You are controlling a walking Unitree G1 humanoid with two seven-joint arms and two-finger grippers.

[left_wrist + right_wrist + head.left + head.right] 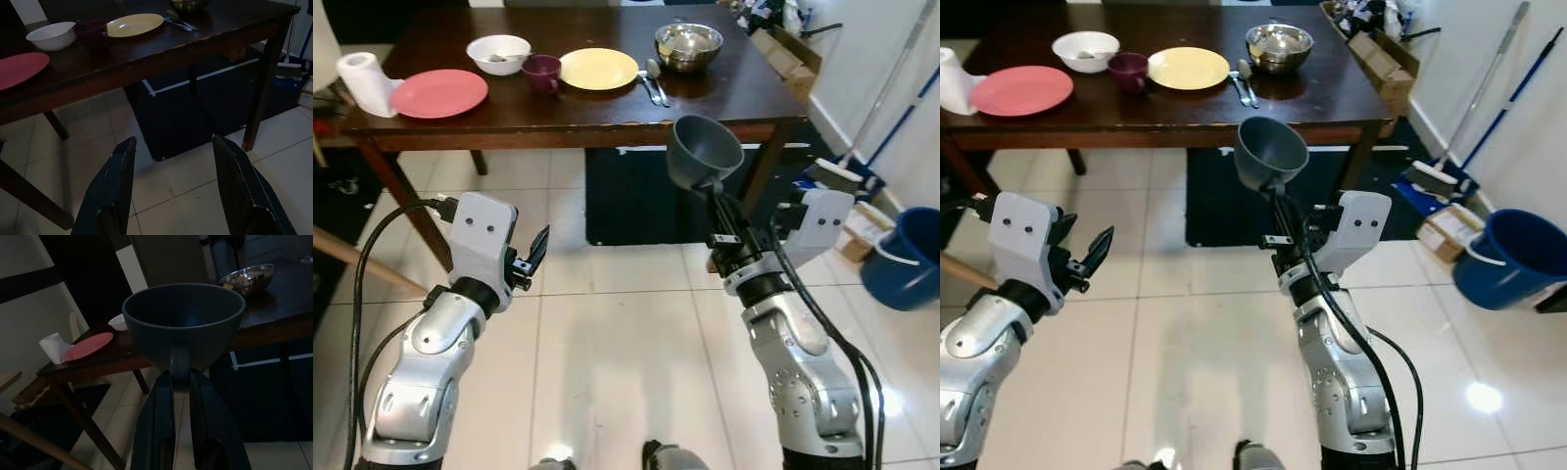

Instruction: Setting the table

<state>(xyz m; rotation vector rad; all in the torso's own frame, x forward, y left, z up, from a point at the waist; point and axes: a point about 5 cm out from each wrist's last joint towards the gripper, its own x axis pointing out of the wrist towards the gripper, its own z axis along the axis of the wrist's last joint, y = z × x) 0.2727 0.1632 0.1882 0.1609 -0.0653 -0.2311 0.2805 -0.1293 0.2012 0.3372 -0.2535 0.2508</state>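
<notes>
A dark brown wooden desk (607,113) stands on a pale tiled floor (607,343) ahead of the robot. The right gripper (713,191) is raised in front of the desk's near edge, its two black fingers clamped together on the handle of a dark grey cup (703,152), which sits upright above the fingers, over the floor and short of the desk. The left gripper (536,250) hovers lower, over the tiles, holding nothing, its fingers (113,191) spread apart.

On the desk, from the robot's left to right, lie a white paper roll (364,80), a flat pink plate (439,93), a white bowl (498,53), a small maroon cup (541,72) just beside a round yellow plate (598,69), metal spoons (653,82), and a shiny steel bowl (688,45). A blue bucket (906,257) stands on the floor, far right.
</notes>
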